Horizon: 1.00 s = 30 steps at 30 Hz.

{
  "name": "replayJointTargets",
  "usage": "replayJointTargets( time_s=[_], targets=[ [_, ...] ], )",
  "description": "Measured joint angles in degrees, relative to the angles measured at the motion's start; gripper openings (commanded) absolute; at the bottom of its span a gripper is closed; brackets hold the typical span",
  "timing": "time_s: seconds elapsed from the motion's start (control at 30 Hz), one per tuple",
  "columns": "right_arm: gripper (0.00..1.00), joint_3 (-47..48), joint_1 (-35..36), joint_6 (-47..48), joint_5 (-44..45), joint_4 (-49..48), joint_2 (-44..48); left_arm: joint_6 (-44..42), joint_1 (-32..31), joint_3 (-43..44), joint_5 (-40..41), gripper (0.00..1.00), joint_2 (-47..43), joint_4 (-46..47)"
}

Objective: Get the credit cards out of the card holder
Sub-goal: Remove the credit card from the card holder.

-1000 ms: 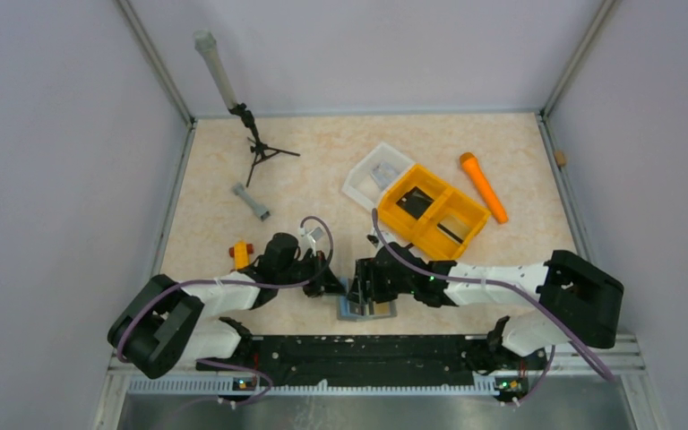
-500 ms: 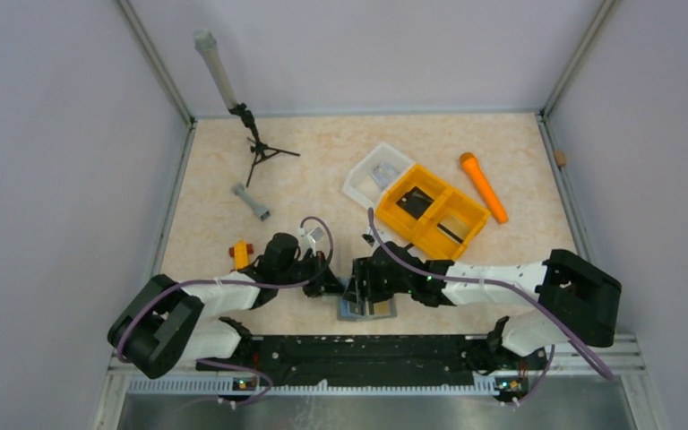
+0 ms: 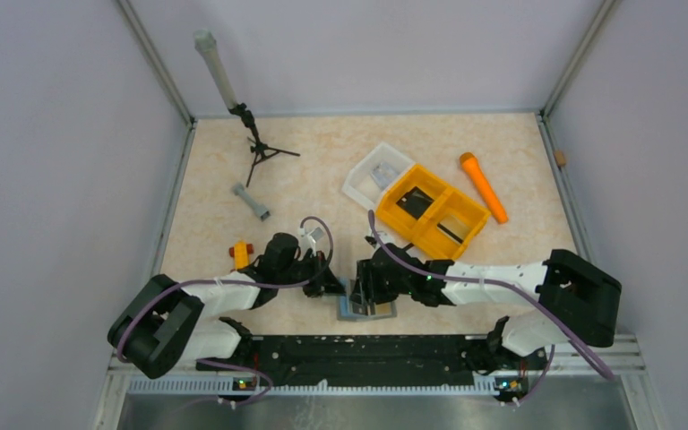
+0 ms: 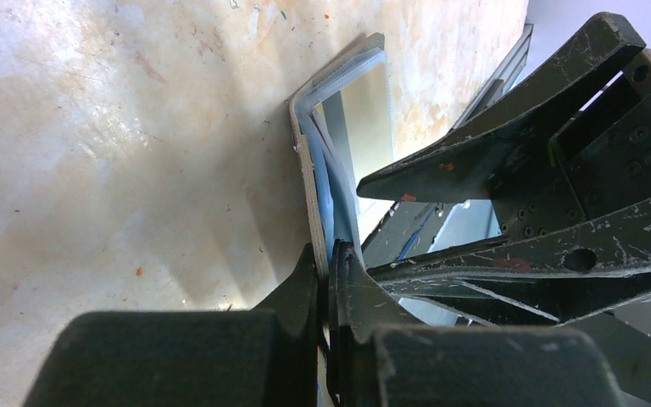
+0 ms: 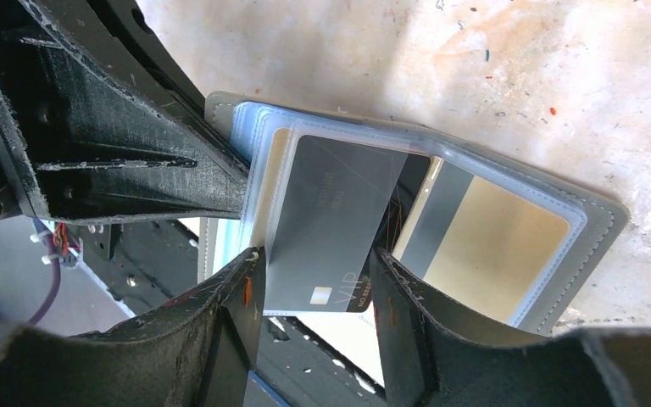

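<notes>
Almost nothing has shifted in the last second: seen from above, the right arm's fingers have closed a little over the card holder, while the left arm has stayed where it was.

At the far left of the table (image 3: pixel 322 152) stands a black tripod (image 3: pixel 258 152) carrying a pale tube that leans toward the back corner. Nearer lies a short grey bar (image 3: pixel 251 202), and nearer again a small orange-and-yellow piece (image 3: pixel 241 254).

The left pincer (image 4: pixel 329 254) is pressed together on the left edge of the card holder (image 4: pixel 305 153), pinching its grey flap and clear sleeve. The holder lies open on the table near the front edge, between the two arms.

From the right, the right pincer (image 5: pixel 315 263) straddles a grey card (image 5: pixel 331 212) that sticks out of the holder's left panel toward the camera. Its fingers stand partway apart, one against each long edge of the card; I cannot tell whether they press on it. A gold card (image 5: pixel 483 246) with a dark stripe sits in the right panel.

Farther back and to the right, a clear tray (image 3: pixel 367 179) touches an orange two-compartment bin (image 3: pixel 466 215), and a dark flat piece (image 3: pixel 417 202) lies in the bin's compartment nearer the tray. An orange tapered stick (image 3: pixel 484 186) lies just right of the bin.
</notes>
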<state>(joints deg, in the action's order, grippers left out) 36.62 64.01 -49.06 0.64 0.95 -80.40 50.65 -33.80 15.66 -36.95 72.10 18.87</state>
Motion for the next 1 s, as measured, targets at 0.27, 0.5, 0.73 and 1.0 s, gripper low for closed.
replayJointTargets(
  time_s=[0.27,0.5,0.73,1.0],
  targets=[
    [0.48,1.03,0.02,0.63,2.16,4.48,2.12,0.00,0.00,0.02,0.02,0.00,0.00,-0.07],
    [0.47,3.10,0.11,1.62,4.15,9.77,2.93,-0.04,-0.02,0.44,0.22,0.00,-0.44,-0.90],
    [0.48,3.67,0.11,2.40,8.04,17.55,7.21,-0.44,-0.02,0.63,0.39,0.00,-0.66,-1.46],
    [0.48,3.58,0.09,2.84,12.85,28.11,15.28,-0.70,-0.04,0.70,0.35,0.00,-0.66,-2.23]
  ],
)
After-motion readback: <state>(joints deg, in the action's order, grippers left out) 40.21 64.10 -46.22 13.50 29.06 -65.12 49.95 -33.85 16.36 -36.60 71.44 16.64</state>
